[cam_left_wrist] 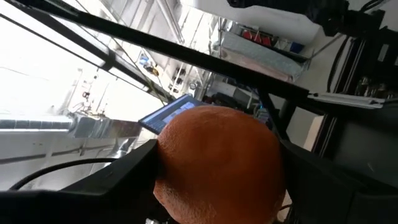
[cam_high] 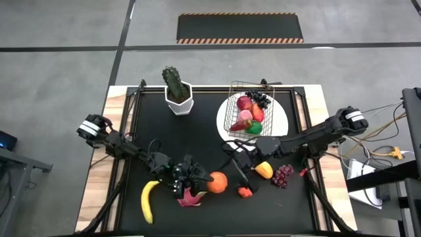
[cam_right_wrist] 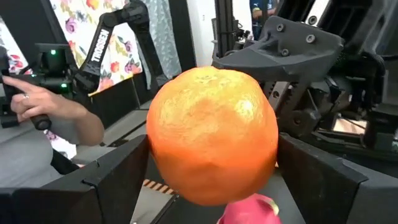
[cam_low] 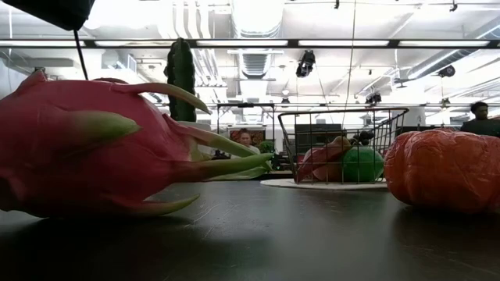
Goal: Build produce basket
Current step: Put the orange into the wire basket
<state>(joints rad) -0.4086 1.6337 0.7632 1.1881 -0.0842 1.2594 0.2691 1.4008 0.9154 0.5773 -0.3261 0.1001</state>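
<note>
An orange (cam_high: 218,181) hangs above the black mat near the table's front, between my two grippers. My left gripper (cam_high: 205,179) reaches it from the left and my right gripper (cam_high: 231,176) from the right, and both are shut on it. A pink dragon fruit (cam_high: 189,196) lies just below on the mat. A banana (cam_high: 148,201), a mango (cam_high: 264,170), grapes (cam_high: 283,175) and a red pomegranate (cam_high: 245,192) lie around it. The wire basket (cam_high: 231,99) stands on a white plate (cam_high: 279,115) at the far right, with several fruits inside. My left gripper pinches the orange between its two fingers, which lie against opposite sides (cam_left_wrist: 163,168). The fingers (cam_left_wrist: 124,177) come from the table's left, slanting a little upward. The orange is lifted clear. My right gripper has the same orange between its two fingers (cam_right_wrist: 112,180), which meet its opposite sides (cam_right_wrist: 155,155). It comes level from the table's right, facing the left gripper. The orange hangs clear above the dragon fruit (cam_right_wrist: 249,211).
A green cactus in a white pot (cam_high: 176,89) stands at the far left of the mat. In the low view the dragon fruit (cam_low: 101,148) and the pomegranate (cam_low: 441,179) lie close to the near edge. A person's hand (cam_right_wrist: 43,106) shows beyond the table.
</note>
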